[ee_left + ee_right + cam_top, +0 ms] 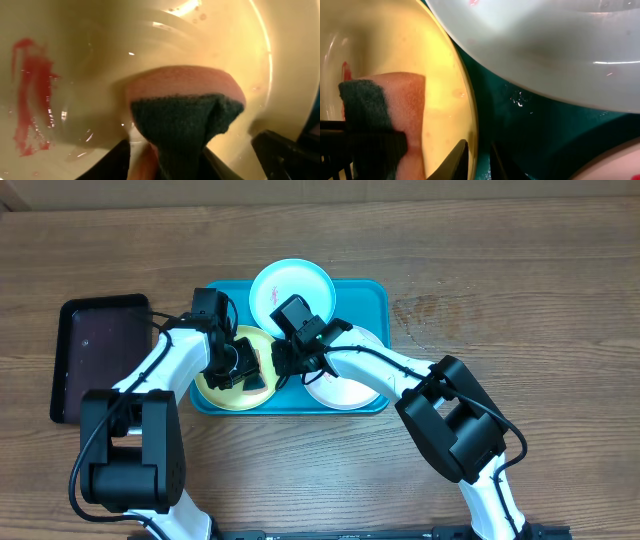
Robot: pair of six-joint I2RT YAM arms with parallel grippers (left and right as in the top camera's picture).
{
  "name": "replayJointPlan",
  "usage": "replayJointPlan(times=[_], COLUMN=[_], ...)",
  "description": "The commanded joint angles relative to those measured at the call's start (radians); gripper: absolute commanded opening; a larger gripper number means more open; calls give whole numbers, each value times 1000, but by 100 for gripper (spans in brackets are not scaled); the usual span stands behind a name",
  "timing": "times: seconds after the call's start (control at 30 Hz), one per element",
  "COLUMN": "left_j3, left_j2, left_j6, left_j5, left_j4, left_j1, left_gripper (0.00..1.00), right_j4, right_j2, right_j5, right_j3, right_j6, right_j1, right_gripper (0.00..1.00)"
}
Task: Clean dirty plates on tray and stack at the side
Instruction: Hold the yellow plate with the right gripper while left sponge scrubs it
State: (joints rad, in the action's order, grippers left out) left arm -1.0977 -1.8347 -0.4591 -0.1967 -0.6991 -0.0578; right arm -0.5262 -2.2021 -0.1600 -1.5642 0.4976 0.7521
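One yellow plate [215,393] is the work piece. It sits in the near-left corner of the tray [375,295].

- Red smear [32,95]: on the yellow plate's floor, a streak running lengthwise up the left wrist view, not yet wiped.
- Sponge [185,100]: pressed to the yellow plate's floor, dark scouring face toward the camera. It is apart from the smear, which lies to its left in that view.
- Left hand [243,368]: above the yellow plate's middle, clenched on the sponge.
- Right hand [477,160]: at the yellow plate's right rim, one finger on each side of the rim and not yet closed on it. It looks to be about to steady the plate.
- Pale blue plate [290,280] and white plate [345,392]: just beside the yellow plate, on the far-right and right.

Judgement: the left hand is nearer the smear. The next stroke should go sideways across the streak, away from the right rim.
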Motion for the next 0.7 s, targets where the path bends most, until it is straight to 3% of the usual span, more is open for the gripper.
replayJointPlan(times=[0.0,0.1,0.23,0.5,0.67], left_j3=[49,47,43,37,14], left_j2=[-11,-11,-11,-11,-11], left_j6=[-16,-17,-16,56,116], left_j5=[120,214,302,537,502], left_j4=[-3,-2,-2,64,95], left_j1=[0,11,40,92,92], left_gripper=[31,18,8,4,4], right_j4=[-6,-8,-9,-6,-6], right_j2=[-18,-18,-18,-18,-18], right_j5=[2,2,2,2,2], right_j3=[-6,-6,-6,-6,-6], right_j6=[4,4,4,4,4], right_j1=[-8,-8,-8,-8,-8], right_gripper=[17,17,17,17,17])
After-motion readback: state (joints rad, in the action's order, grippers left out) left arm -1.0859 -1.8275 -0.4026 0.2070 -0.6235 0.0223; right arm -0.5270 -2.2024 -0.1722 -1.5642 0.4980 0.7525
